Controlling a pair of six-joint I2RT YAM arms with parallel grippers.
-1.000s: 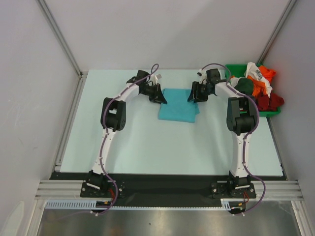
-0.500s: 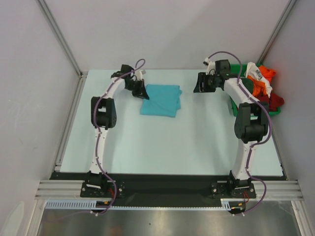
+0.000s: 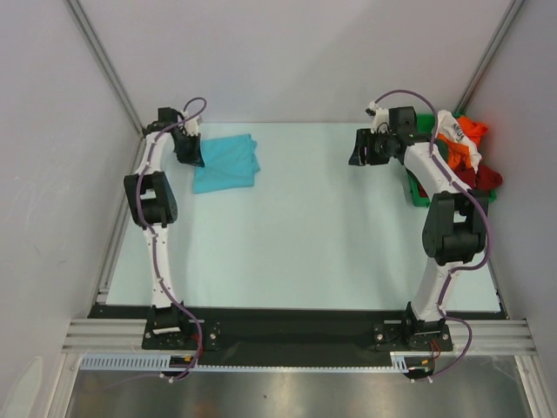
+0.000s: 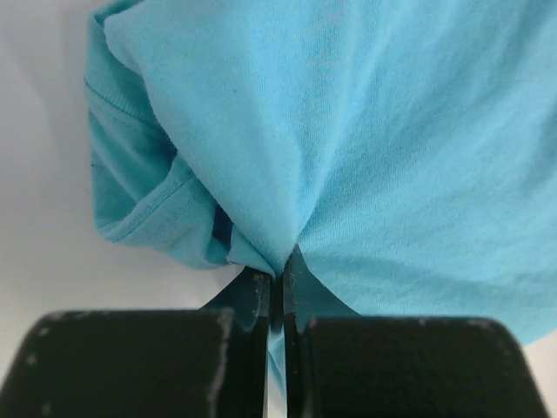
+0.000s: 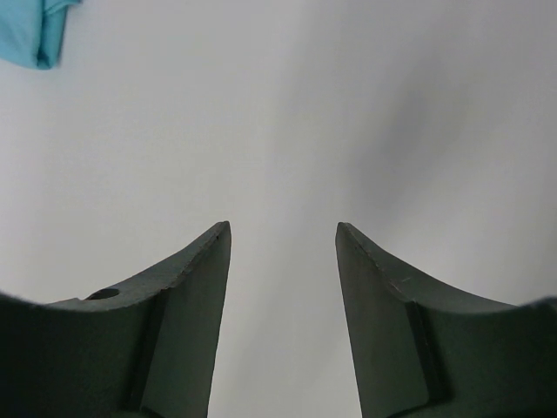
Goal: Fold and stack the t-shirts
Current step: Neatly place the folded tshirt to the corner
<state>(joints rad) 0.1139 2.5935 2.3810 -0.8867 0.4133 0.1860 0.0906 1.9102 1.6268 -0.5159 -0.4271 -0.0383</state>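
Note:
The folded turquoise t-shirt [image 3: 226, 163] lies at the far left of the table. My left gripper [image 3: 193, 157] is shut on its left edge; in the left wrist view the cloth [image 4: 365, 139] bunches into the closed jaws at my left gripper [image 4: 280, 277]. My right gripper [image 3: 358, 150] is open and empty above bare table at the far right; in the right wrist view my right gripper [image 5: 283, 231] shows spread jaws, with a corner of the turquoise shirt [image 5: 35, 30] at top left. Orange, white, red and dark green shirts [image 3: 461, 148] are heaped in the bin.
A green plastic bin [image 3: 418, 193] stands at the far right table edge, behind my right arm. Grey walls and a metal frame enclose the table [image 3: 305, 244] on the left, back and right.
My left gripper has dragged the turquoise shirt from the far middle to the far left of the table. My right gripper stayed open, rose and drew back to the right.

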